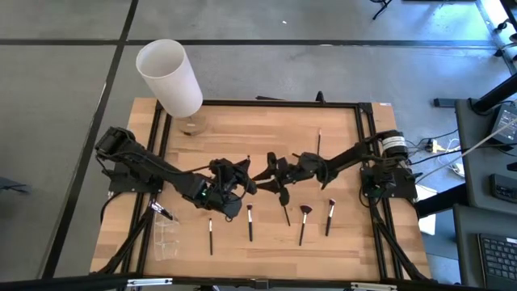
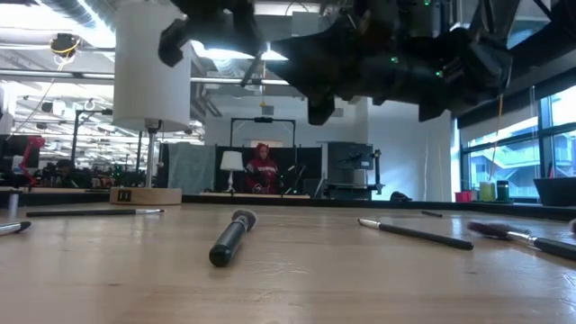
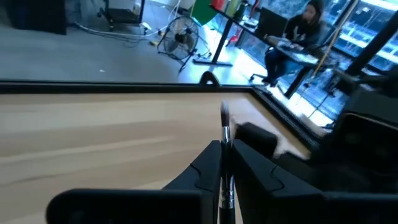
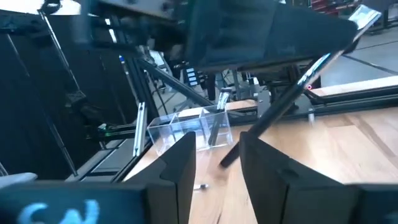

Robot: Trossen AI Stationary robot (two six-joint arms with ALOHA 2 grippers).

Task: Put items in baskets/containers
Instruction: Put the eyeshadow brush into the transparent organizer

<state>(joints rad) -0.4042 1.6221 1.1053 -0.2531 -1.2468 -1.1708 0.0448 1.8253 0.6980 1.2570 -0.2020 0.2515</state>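
Clear plastic container [image 1: 165,239] waits at the tabletop's [image 1: 266,129] near-left corner, one brush inside.
Left gripper [image 3: 224,163], raised mid-table, has jaws clamped on a brush [image 3: 224,127]; next it must pass it to the right gripper. Right gripper [image 4: 216,152] hovers close, jaws apart, empty.

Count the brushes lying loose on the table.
6. Five in the front row, left to right: first, second, third, fan brush, fifth. One alone near the far edge. Arms may hide more.
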